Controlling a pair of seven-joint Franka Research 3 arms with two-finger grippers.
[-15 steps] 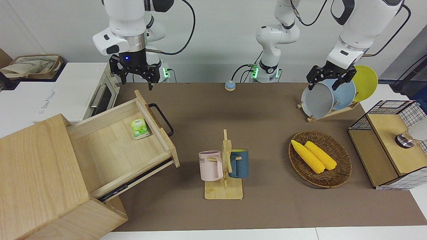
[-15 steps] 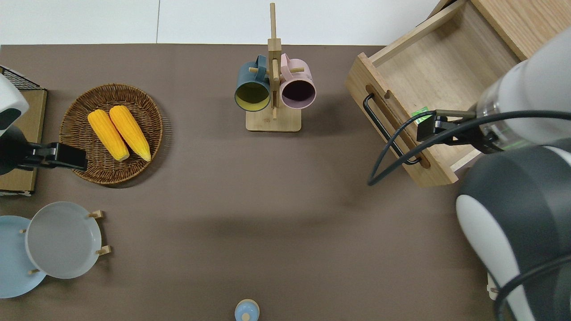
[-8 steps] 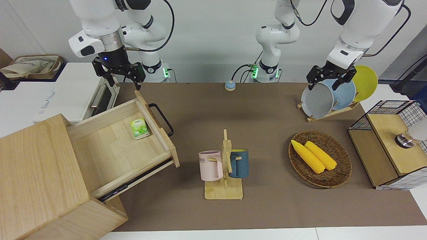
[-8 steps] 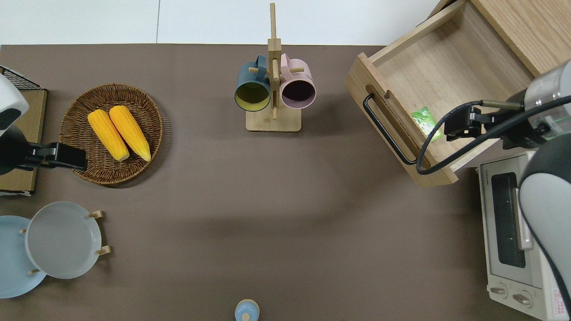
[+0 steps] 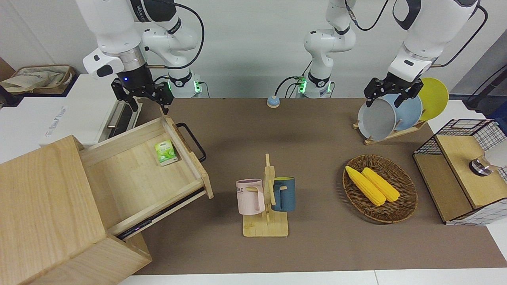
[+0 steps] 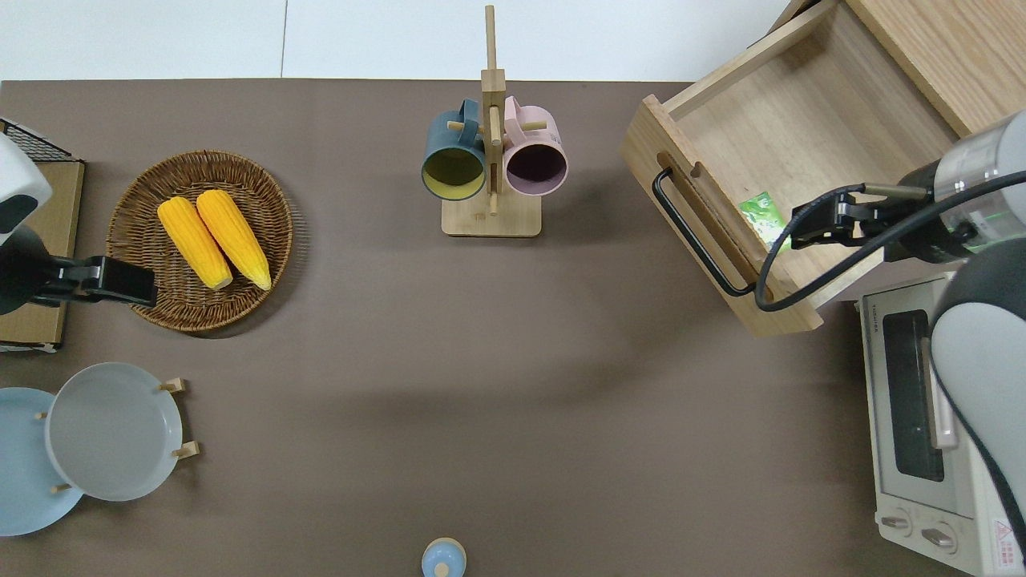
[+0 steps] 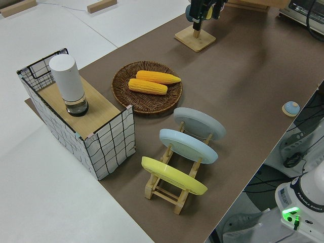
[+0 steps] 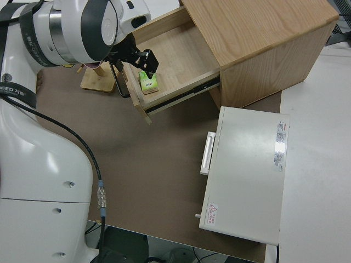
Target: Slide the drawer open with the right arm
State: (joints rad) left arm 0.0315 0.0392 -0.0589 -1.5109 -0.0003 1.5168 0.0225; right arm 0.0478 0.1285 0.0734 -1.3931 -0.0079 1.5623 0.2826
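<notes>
The drawer (image 5: pixel 146 174) stands pulled out of the cabinet (image 5: pixel 43 213) at the corner of the bench (image 5: pixel 317 130) on the right arm's end, farthest from the robots; its black loop handle (image 5: pixel 192 140) faces the bench centre. The cabinet is cut off by the picture edges in the front and overhead views. The right claw (image 5: pixel 144 101) hangs in the air with its fingers spread and gripping nothing; in the overhead view the arm's own body and cable cover most of it, and only its tip shows over the drawer, beside a small green packet (image 5: pixel 165 152) lying inside against the drawer front. The print on the packet is too small to read. A white toaster oven (image 6: pixel 922 425) sits at the bench edge nearer to the robots than the drawer; the arm hides part of it, and its labels are not legible. The left arm is parked, and its claw (image 5: pixel 390 93) is open. A mug rack (image 5: pixel 266 206) holds a pink mug (image 5: pixel 250 196), lettered "ME" where visible, and a blue mug (image 5: pixel 284 194). Near the left arm's end stand a basket (image 5: pixel 404 206) with two corn cobs (image 5: pixel 372 185), a plate rack (image 5: pixel 390 132) and a wire-mesh box (image 5: pixel 459 170).
</notes>
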